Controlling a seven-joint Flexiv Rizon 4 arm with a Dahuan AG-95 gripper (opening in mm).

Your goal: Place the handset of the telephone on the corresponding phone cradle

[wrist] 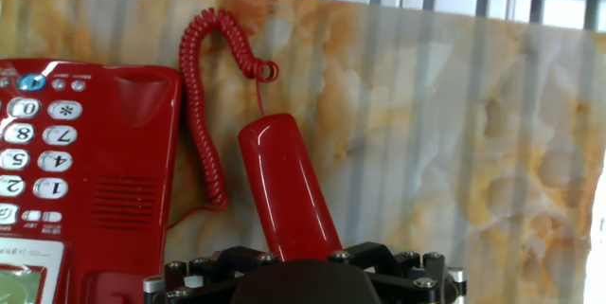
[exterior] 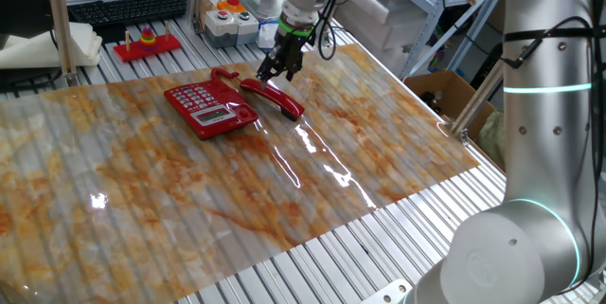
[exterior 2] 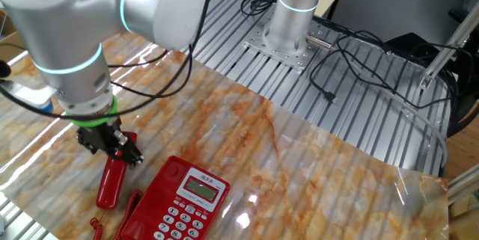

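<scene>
The red handset [exterior: 273,97] lies flat on the marbled table sheet, beside the red telephone [exterior: 210,107] and off it. The phone cradle [wrist: 142,152] along the base's edge is bare. A coiled red cord [wrist: 204,105] joins handset and base. My gripper [exterior: 281,69] hangs over the handset's far end with its jaws spread, just above or around it; I cannot tell whether it touches. In the other fixed view the gripper [exterior 2: 112,150] straddles the top of the handset [exterior 2: 111,184], next to the telephone [exterior 2: 179,206]. In the hand view the handset [wrist: 284,190] runs under the hand's black body [wrist: 294,280].
A red toy tray with coloured rings [exterior: 147,44], a button box [exterior: 227,15] and a keyboard [exterior: 123,6] stand beyond the sheet. A cardboard box [exterior: 445,91] sits at the right. The arm's base [exterior 2: 292,16] and loose cables [exterior 2: 359,68] lie on the slatted table.
</scene>
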